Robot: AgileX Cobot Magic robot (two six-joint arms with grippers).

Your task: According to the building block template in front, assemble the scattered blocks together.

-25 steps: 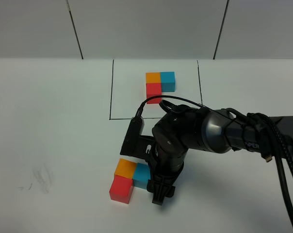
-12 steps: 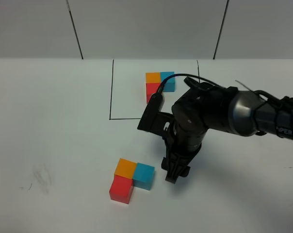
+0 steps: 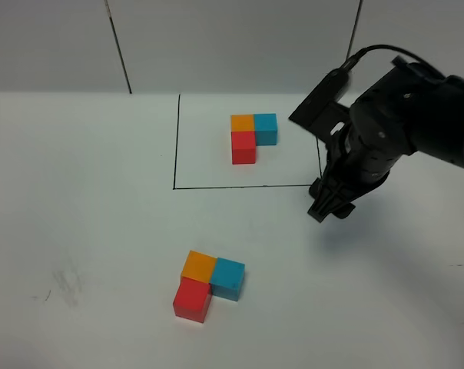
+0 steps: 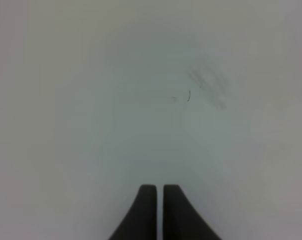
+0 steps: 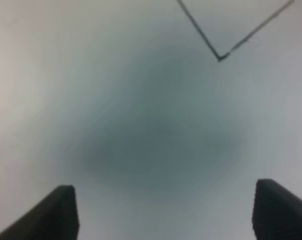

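On the white matte table (image 3: 86,200), the building block template (image 3: 251,134), an L of small matte cubes with orange and cyan-blue side by side and red joined on the near side of the orange, sat toward the far part of a thin black-line rectangle (image 3: 175,146) drawn on the surface. Nearer the camera and left of the middle lay the scattered blocks (image 3: 207,283), unframed cubes of the same three colours, already touching in the same L: orange at the far left, cyan-blue to its right, red on the near side of the orange. The black right gripper (image 3: 329,209) hung above the table near the right near corner of the rectangle, well apart from both sets of cubes; the bulky dark arm covered part of the rectangle's right line, and the arm itself was cut off at the right edge. In the right wrist view only the two dark fingertips (image 5: 58,212) showed, set wide apart with nothing between them, over a blurred grey shadow and one corner of the black line. The left gripper (image 4: 159,205) was out of the high view; its wrist view showed its two dark fingers pressed together over bare table with a faint smudge (image 4: 207,85), holding nothing.
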